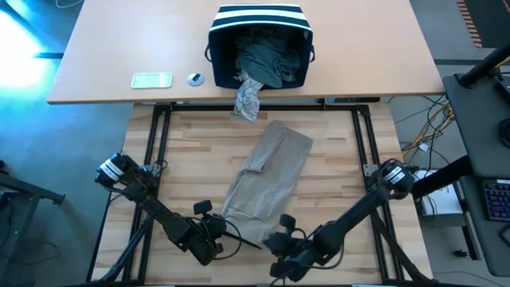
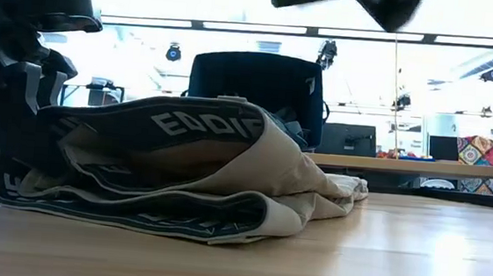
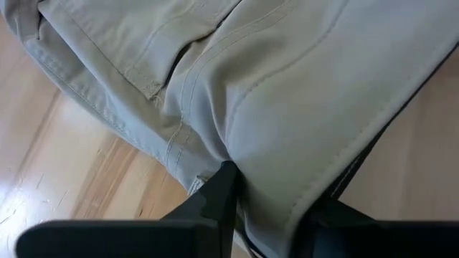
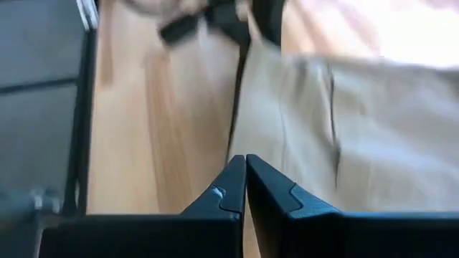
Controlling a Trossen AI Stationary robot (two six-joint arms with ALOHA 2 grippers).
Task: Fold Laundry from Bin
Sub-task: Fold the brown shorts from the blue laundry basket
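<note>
While the left tool [image 3: 269, 208] pinches its hem, the tan garment [image 1: 267, 171] lies long and creased.

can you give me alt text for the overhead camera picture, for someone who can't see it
A tan garment lies stretched out on a wooden table, with the left claw and right claw at its near end. Beyond it, a striped navy bin lies tipped toward the table, showing dark green laundry and spilling a grey-white patterned piece over the edge.

A pale rectangular card [image 1: 151, 80] lies beside a small round object [image 1: 195, 78] on the light desk [image 1: 96, 64].
</note>
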